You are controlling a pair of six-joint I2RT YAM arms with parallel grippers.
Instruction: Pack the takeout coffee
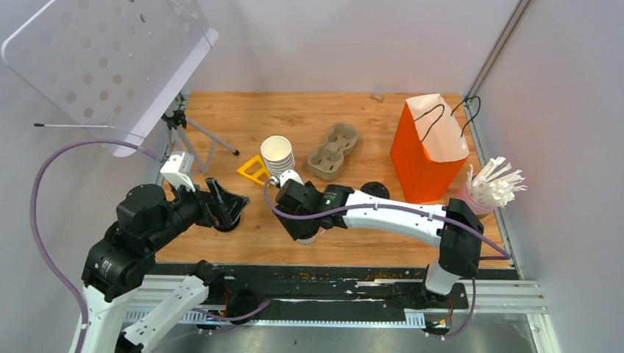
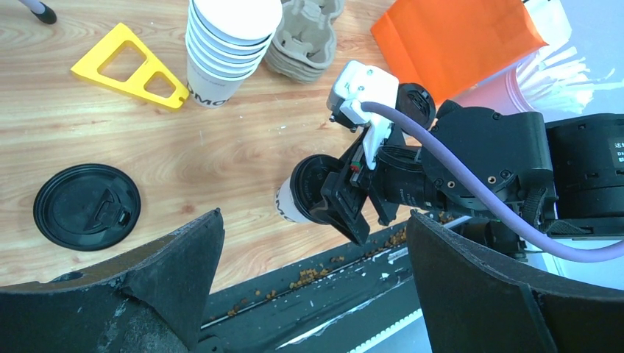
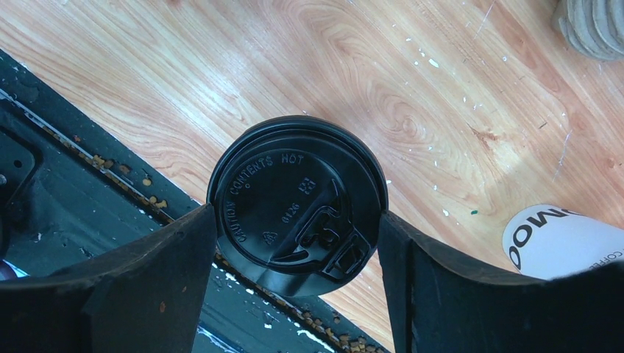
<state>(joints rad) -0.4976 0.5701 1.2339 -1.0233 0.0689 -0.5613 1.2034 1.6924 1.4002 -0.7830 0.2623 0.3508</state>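
I place everything from the stack of lidless cups [image 1: 277,154]: one stack, about six rims showing, though they nest too tightly for a sure count.

There is one takeout coffee [image 2: 302,193]. It stands lid-up on the wooden table [image 1: 346,110], nearer to me than the stack and slightly to its right. My right gripper [image 3: 296,220] is over it, and my two fingers [image 3: 169,279] lie against opposite sides of its black lid. The hand is partly closed and has hold of the cup.

My left gripper [image 1: 221,206] is spread as wide as it goes and holds nothing. It hangs nearer to me than the stack, on its left.

I count three black lids. One is on the coffee. One loose lid [image 2: 87,207] lies flat under my left gripper. A second loose lid [image 1: 375,190] lies to the right of the stack.

One yellow triangular frame [image 1: 254,170] lies just left of the stack. A nested pile of cardboard carriers [image 1: 333,149] with two wells each lies just right of it.

Well to the right of the stack is one orange bag [image 1: 427,151] with two cord handles, standing open. Farther right again is one pink holder of white straws [image 1: 494,185], too many to count.
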